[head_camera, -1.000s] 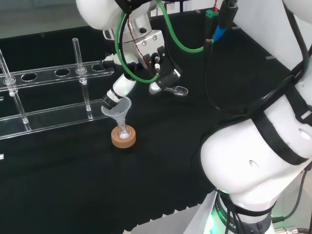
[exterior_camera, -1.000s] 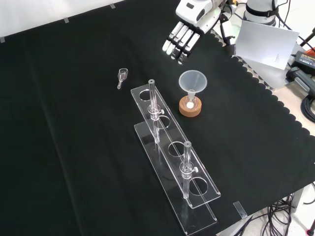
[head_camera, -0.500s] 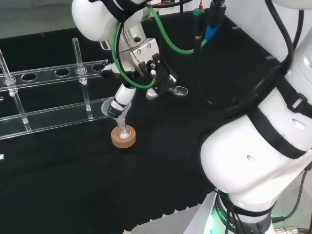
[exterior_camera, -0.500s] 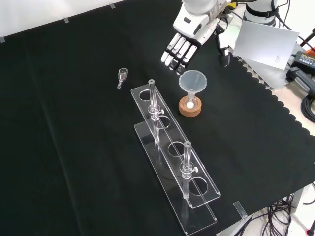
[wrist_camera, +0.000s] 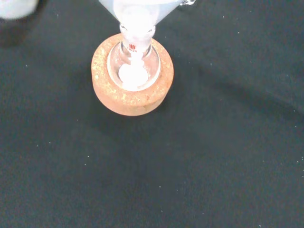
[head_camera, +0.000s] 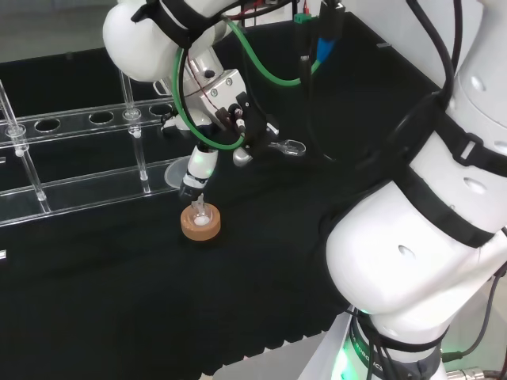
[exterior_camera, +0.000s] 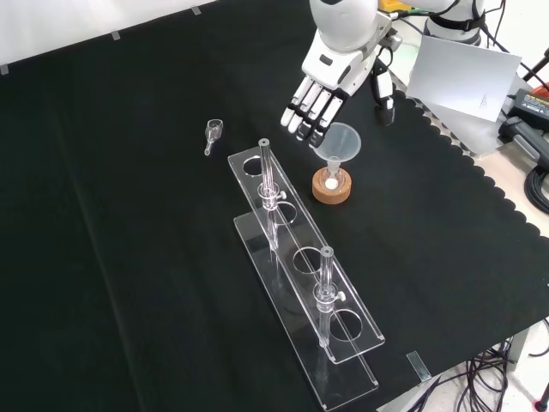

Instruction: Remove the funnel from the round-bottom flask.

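Black cloth [exterior_camera: 129, 257] over bench, scalloped edge, cables [exterior_camera: 536, 184] at right

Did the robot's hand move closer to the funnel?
Yes. In the front view the hand has come down toward the funnel, fingers now beside its rim.

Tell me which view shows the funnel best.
Front view: the funnel shows whole, seated in the flask, fingers beside its rim. In the head view the hand covers most of it; the wrist view catches its lower cone.
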